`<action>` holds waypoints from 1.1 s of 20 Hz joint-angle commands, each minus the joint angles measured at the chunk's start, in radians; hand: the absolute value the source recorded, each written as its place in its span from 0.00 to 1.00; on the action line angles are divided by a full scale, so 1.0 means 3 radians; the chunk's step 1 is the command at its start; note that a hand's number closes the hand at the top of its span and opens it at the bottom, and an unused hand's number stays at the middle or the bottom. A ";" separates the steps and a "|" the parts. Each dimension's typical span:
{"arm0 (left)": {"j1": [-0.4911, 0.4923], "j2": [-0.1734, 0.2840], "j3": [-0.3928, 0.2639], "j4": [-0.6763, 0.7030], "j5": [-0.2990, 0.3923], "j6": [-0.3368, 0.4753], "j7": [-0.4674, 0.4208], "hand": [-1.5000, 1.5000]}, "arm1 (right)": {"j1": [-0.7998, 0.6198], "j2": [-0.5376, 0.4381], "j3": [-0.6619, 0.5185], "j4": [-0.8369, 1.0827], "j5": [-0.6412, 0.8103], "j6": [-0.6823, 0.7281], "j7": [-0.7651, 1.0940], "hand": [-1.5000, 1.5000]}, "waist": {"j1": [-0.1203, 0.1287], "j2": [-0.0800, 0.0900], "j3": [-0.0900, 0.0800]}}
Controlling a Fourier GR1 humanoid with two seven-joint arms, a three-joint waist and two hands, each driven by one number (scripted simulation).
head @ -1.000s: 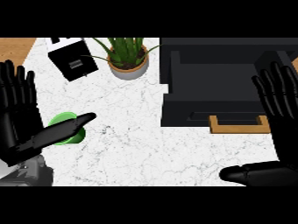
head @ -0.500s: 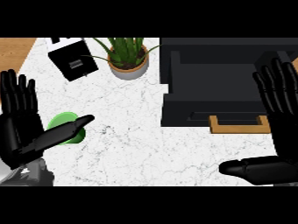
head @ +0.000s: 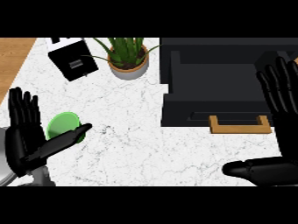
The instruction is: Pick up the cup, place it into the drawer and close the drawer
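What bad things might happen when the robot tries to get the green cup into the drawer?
1. The left hand is open right beside the green cup, thumb across it. A sideways bump might tip or push the cup away.
2. The open drawer lies far across the counter, so the cup might slip on the way.
3. The potted plant stands near that path, and an arm might brush its leaves.
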 commanded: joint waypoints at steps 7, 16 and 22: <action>0.0299 0.0029 0.0290 0.0624 0.0320 -0.0280 -0.0685 0.00 | 0.0106 -0.0080 -0.0086 -0.0101 -0.0139 0.0140 0.0042 0.00 | -0.0005 -0.0002 -0.0001; 0.0259 0.0007 0.0339 0.1047 0.0425 -0.0356 -0.0970 0.00 | 0.0085 0.0001 -0.0066 -0.0042 -0.0100 0.0098 -0.0004 0.00 | 0.0000 -0.0001 0.0000; 0.0093 0.0013 0.0483 0.1577 0.0574 -0.0508 -0.1345 0.00 | 0.0113 0.0160 0.0178 -0.0062 0.0171 -0.0032 -0.0071 0.00 | 0.0000 0.0000 0.0000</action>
